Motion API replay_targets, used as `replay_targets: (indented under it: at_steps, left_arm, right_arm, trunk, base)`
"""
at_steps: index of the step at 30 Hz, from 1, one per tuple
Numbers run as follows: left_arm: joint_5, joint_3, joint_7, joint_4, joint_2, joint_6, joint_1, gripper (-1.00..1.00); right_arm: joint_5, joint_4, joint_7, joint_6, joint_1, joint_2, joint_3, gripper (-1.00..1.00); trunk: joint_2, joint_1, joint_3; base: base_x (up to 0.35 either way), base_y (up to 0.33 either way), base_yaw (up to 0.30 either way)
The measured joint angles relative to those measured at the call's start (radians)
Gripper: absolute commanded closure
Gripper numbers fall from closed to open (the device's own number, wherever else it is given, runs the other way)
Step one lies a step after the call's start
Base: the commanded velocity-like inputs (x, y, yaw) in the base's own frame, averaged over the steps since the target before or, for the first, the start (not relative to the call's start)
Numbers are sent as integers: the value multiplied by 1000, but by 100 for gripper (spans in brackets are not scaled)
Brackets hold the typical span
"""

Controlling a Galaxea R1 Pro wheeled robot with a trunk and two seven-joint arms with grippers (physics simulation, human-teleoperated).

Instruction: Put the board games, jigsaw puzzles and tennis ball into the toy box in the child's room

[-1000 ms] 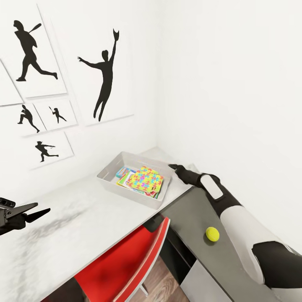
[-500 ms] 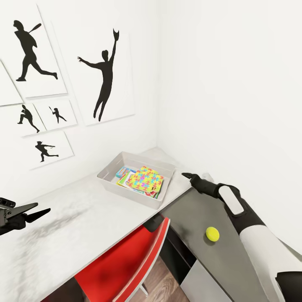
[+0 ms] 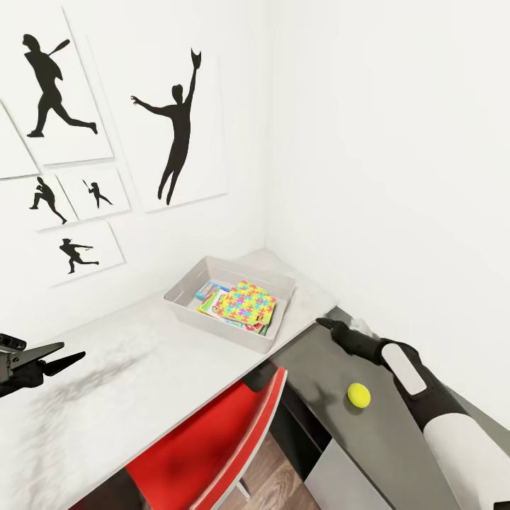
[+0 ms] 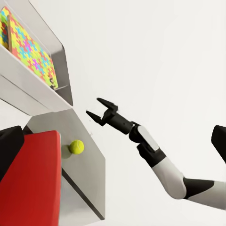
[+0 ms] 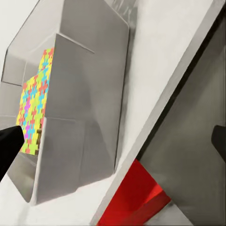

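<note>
The toy box [image 3: 185, 292] stands on the table [image 3: 134, 382] in the wall corner. A jigsaw puzzle [image 3: 246, 304] lies on top inside it, over a colourful board game [image 3: 207, 290]. The tennis ball [image 3: 358, 394] rests on the table's dark grey corner section [image 3: 312, 361]. My right gripper [image 3: 327, 324] hovers over that section, between box and ball, open and holding nothing. The left wrist view shows its spread fingers [image 4: 96, 110] above the ball [image 4: 76, 147]. The right wrist view looks at the box's outer wall [image 5: 89, 94] and the puzzle [image 5: 35, 103]. My left gripper [image 3: 71, 352] is open over the table's near left.
A red chair [image 3: 212, 439] is tucked under the table's edge below the box. White walls close the corner behind the box and along the right, with black athlete pictures [image 3: 177, 120] on the left wall. Wood floor [image 3: 273, 482] shows below.
My right arm has drawn back from the toy box's right corner, towards me and lower over the dark grey section, nearer the ball. The left arm and the toys are unmoved.
</note>
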Motion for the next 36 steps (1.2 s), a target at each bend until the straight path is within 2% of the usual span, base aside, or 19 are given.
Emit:
replay_targets:
  at_steps: [4,9,13,14,17,20,22,24,26,32,36]
  left_arm:
    - [0,0,0,-1,0,0,0,-100]
    - [0,0,0,-3,-1,0,0,-100]
    - [0,0,0,-6,-1,0,0,-100]
    - [0,-1,0,-6,-1,0,0,-100]
    - [1,-1,0,-8,-2,0,0,-100]
    - [1,-3,0,-9,-2,0,0,-100]
    - [1,-4,0,-10,-3,0,0,-100]
    - [1,-5,0,-10,-3,0,0,-100]
    - [2,-7,0,-11,-4,0,0,-100]
    - [3,-10,0,-14,-7,0,0,-100]
    - [3,-5,0,-22,-4,0,1,-100]
  right_arm:
    - [10,-2,-19,-3,27,0,0,-100]
    - [40,-19,-119,-10,63,2,6,-100]
    - [81,-97,-246,-13,113,12,9,-100]
    - [85,-139,-297,-13,138,14,10,-100]
    - [90,-260,-443,-7,183,17,12,-100]
    - [90,-340,-571,0,199,18,15,-100]
    - [89,-391,-696,11,205,24,37,-100]
    - [89,-411,-760,20,206,26,62,-100]
    - [88,-441,-876,32,208,33,117,-100]
    - [84,-462,-1031,32,209,46,189,-100]
    - [83,-460,-1063,30,209,50,203,-100]
  trunk:
    - [0,0,0]
    - [0,0,0]
    - [0,0,0]
    - [0,0,0]
    - [0,0,0]
    - [0,0,0]
    - [0,0,0]
    - [0,0,0]
    - [0,0,0]
    - [0,0,0]
    - [0,0,0]
  base:
    - [0,0,0]
    - [0,0,0]
    - [0,0,0]
    - [0,0,0]
    - [0,0,0]
    - [0,0,0]
    - [0,0,0]
    - [0,0,0]
    - [0,0,0]
    - [0,0,0]
    - [0,0,0]
